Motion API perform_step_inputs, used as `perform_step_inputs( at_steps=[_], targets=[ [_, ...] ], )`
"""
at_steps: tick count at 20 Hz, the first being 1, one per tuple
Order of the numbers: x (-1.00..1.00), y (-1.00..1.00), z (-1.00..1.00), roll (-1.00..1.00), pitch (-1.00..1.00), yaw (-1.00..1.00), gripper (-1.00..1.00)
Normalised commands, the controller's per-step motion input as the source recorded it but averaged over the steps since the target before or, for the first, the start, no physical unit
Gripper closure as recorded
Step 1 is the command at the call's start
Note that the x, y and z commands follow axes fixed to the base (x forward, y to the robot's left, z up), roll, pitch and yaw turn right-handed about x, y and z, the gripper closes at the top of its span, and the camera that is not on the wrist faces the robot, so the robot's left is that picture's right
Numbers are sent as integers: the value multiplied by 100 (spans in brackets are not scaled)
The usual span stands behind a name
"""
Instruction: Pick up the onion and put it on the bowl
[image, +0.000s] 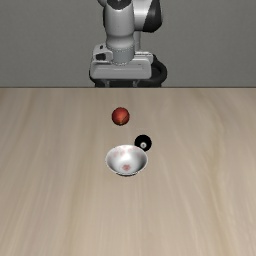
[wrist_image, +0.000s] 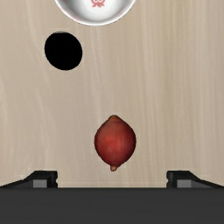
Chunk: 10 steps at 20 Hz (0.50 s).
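Gripper (wrist_image: 112, 179) spread wide, holding nothing. Onion (wrist_image: 115, 142) sits on the table (image: 50, 200) just ahead of the fingertips, well apart from the bowl (image: 127, 160); a black disc (image: 142, 143) lies beside the bowl. Step looks like approach: centre over the onion, drop straight, close across its round middle, not the pointed ends.

On the table (image: 40, 200), the onion (image: 120, 116) lies nearest the robot's base, with the bowl (image: 127, 160) farther forward and clearly apart from it; a small round object (image: 142, 143) sits just beside the bowl's rim, toward the exterior view's right, roughly between onion and bowl
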Motion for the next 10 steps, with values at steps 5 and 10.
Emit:
perform_step_inputs(
  at_steps=[5, 10],
  targets=[
    [0, 0, -100, 0, 0, 0, -100],
    [0, 0, -100, 0, 0, 0, -100]
  ],
)
